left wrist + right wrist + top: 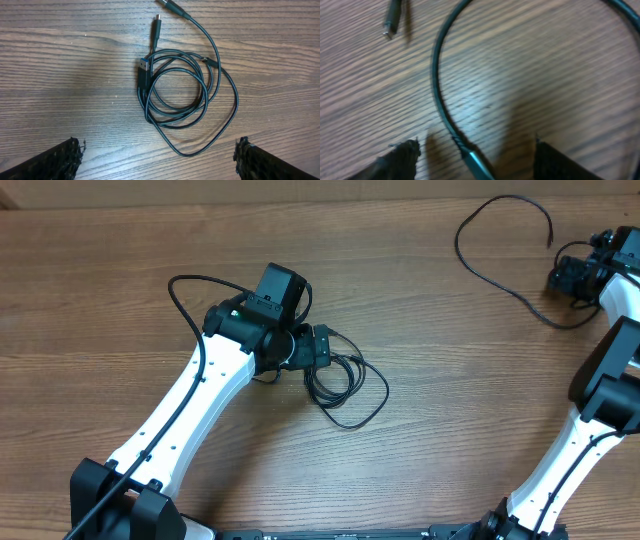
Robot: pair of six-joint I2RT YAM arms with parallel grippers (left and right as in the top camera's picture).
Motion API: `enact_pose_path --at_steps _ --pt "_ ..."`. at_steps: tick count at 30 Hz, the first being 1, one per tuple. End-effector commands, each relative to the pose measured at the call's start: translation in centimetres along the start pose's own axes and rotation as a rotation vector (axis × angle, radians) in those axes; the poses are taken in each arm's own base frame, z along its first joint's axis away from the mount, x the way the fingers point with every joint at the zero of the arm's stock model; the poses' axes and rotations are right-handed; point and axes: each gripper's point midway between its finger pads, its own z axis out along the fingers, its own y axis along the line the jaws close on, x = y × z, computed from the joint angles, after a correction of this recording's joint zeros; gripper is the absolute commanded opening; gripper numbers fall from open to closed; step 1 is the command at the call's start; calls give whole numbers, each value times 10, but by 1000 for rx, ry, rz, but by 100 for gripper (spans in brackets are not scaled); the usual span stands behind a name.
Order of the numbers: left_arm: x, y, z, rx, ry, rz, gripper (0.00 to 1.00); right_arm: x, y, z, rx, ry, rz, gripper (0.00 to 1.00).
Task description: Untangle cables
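Note:
A coil of thin black cables [335,385] lies mid-table, with my left gripper [325,348] right over its left edge. In the left wrist view the coil [175,95] shows several overlapping loops and plug ends, one with a blue-tipped connector [143,66]. The left gripper [157,157] is open, and the coil lies well below it. At the far right a single cable [458,240] curves in a wide arc. My right gripper [477,160] is open around that cable's plug end [477,162] with space on both sides. The cable's other plug [392,17] lies apart.
Wooden tabletop [450,430] all around. The white left arm [190,410] reaches diagonally from the front left, and the right arm [600,380] stands along the right edge. The single cable lies close to the table's back right corner.

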Motion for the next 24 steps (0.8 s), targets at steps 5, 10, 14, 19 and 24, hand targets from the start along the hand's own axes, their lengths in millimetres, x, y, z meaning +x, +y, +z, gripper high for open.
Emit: enact_pose_path --at_steps 5,10,14,19,24 --pt "-2 4 0 -14 -8 -12 99 2 10 2 -29 1 -14 59" --pt "-2 4 0 -14 -8 -12 100 12 13 9 -48 30 -11 50" --pt "-2 4 0 -14 -8 -12 100 15 15 12 -57 38 -11 41" --pt "-2 4 0 -14 -8 -12 99 19 15 15 -58 49 -11 34" --pt "-2 4 0 -14 -8 -12 100 30 15 19 -58 87 -7 31"
